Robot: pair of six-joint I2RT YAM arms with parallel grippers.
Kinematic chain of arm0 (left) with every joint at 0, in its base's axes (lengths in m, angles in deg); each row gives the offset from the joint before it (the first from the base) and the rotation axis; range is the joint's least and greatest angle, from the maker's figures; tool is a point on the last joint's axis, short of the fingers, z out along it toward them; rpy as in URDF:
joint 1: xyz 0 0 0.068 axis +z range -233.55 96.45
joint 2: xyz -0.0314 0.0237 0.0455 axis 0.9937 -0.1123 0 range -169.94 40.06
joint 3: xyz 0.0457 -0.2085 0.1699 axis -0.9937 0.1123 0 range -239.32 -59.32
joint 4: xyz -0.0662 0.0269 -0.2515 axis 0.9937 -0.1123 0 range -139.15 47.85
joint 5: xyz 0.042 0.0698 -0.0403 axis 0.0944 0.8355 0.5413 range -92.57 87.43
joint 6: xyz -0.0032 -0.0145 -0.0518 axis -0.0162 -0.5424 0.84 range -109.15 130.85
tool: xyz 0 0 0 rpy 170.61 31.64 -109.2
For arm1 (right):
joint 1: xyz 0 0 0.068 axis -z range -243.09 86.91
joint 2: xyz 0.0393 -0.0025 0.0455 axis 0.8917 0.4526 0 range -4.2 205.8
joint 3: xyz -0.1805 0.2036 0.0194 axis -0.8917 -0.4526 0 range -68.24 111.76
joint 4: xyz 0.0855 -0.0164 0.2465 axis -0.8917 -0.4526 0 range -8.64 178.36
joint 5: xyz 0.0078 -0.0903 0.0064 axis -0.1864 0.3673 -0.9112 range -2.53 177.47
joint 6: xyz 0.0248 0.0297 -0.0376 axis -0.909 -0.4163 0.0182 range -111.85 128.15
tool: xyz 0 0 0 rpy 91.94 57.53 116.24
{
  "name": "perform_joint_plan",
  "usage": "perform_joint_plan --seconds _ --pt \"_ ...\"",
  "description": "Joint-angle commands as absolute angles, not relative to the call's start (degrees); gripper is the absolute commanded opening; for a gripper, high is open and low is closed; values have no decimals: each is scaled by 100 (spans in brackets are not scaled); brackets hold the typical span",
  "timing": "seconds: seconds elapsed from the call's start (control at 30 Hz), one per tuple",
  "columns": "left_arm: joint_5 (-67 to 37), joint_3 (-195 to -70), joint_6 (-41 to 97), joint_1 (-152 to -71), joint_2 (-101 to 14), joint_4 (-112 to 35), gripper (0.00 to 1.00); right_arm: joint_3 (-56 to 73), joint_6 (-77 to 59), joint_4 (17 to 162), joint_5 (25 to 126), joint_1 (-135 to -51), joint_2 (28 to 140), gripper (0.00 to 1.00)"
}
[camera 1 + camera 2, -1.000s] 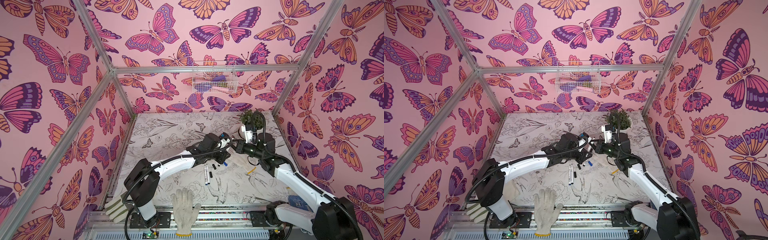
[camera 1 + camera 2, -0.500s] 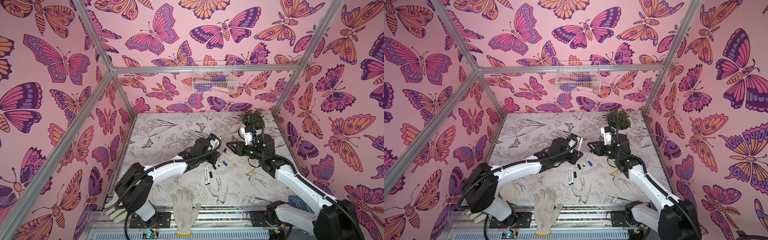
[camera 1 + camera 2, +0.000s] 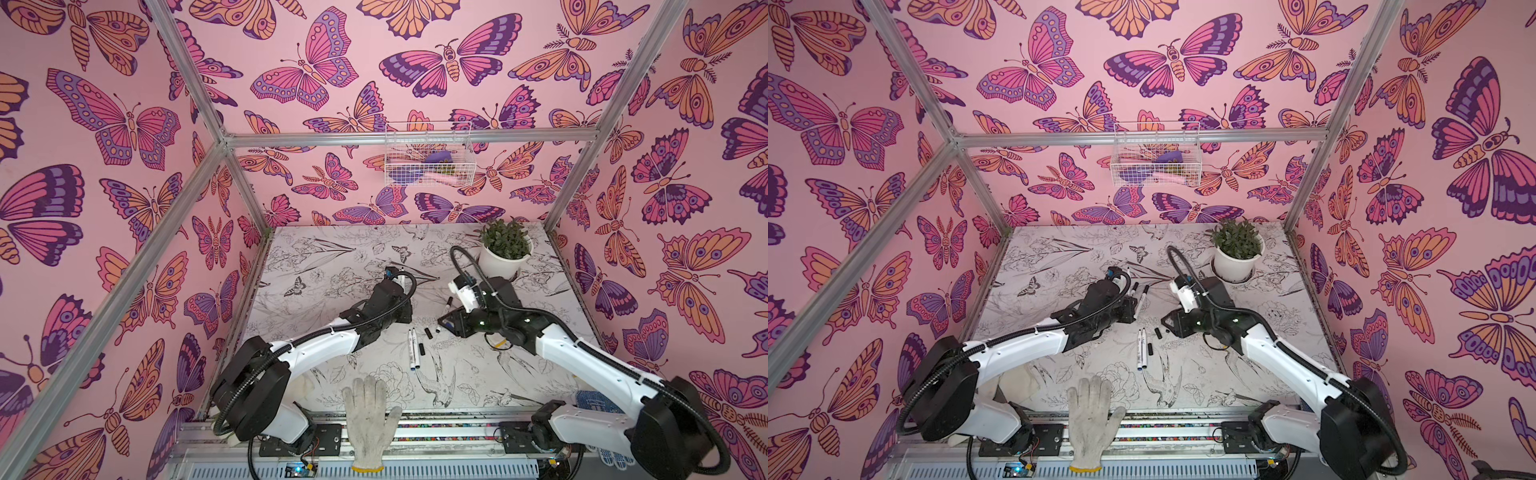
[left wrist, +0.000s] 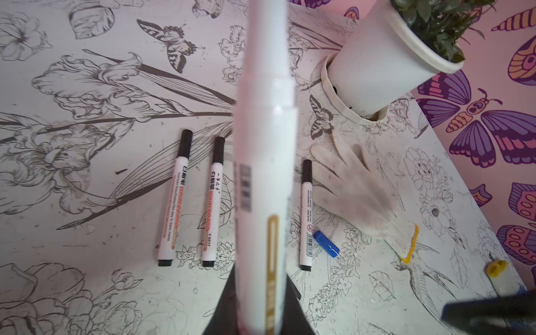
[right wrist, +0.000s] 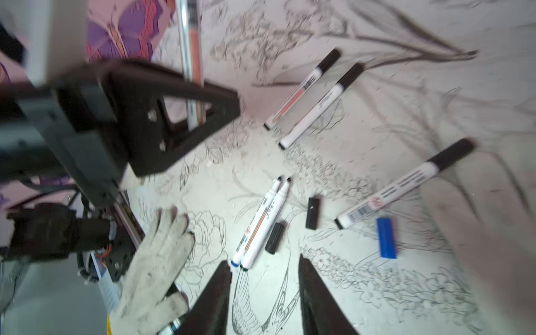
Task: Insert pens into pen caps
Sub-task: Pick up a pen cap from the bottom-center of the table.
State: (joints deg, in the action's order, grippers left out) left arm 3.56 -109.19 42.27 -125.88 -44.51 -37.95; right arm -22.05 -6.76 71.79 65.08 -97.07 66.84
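My left gripper is shut on a white-barrelled pen; the pen's far end runs out of that view. In both top views this gripper hovers at mid-table. My right gripper stands open and empty above two uncapped pens lying side by side, and it shows in a top view. Two black pen caps and a blue pen cap lie loose beside them. Three capped pens rest on the table.
A white potted plant stands at the back right. One white knit glove hangs over the front rail and another glove lies flat near the blue cap. A wire basket hangs on the back wall.
The two grippers were together a second ago. My left gripper has drawn back to the left with its pen; my right gripper has opened and dropped lower toward the loose pens.
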Motion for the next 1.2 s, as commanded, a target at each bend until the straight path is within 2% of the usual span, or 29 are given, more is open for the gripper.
perform_joint_plan --seconds 0.0,0.33,1.17 --pt "563 -10810 4343 -12491 -4297 -3903 0 -1865 184 6120 6792 -10119 7272 39" --pt "534 -10697 4365 -12473 -4163 -3899 0 -764 515 5328 7366 -10722 9243 36" --pt "1153 -10213 4714 -12363 -3442 -4044 0 -190 449 5355 7642 -10878 10173 36"
